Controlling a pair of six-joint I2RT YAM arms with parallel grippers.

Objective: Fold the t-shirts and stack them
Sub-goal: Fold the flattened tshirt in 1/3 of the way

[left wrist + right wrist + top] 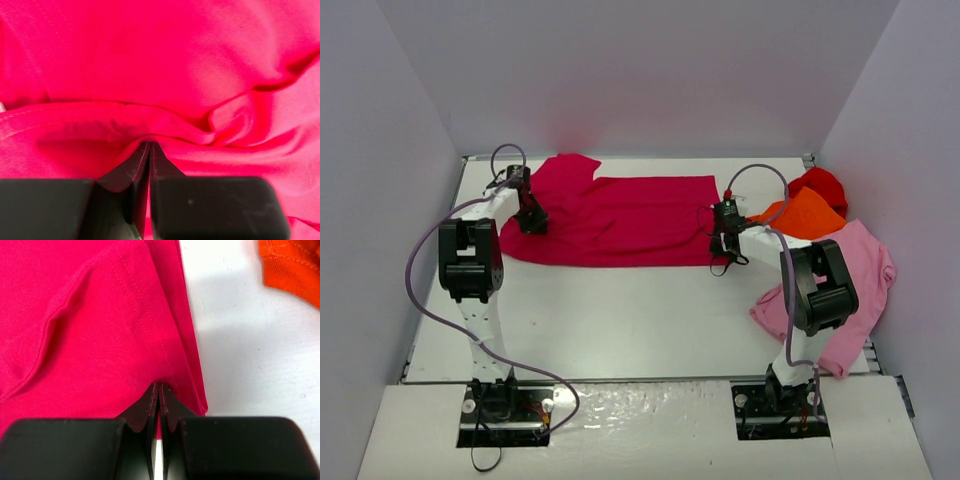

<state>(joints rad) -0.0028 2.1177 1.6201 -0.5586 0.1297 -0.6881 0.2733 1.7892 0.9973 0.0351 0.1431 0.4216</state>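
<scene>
Left tool (150, 150) and right tool (159, 390) each clamp the crimson t-shirt (620, 220), one per end. That spacing should lift the shirt evenly for folding

White glossy surface (620, 320) under soft, even light, with faint glare at its near edge. Plain pale-lavender back wall (640, 70), left wall (370, 200) and right wall (920, 150) box it in. White panel (650, 430) with two rectangular cutouts runs along the near edge.

Probably lab: plain white-walled enclosure (640, 80)
</scene>
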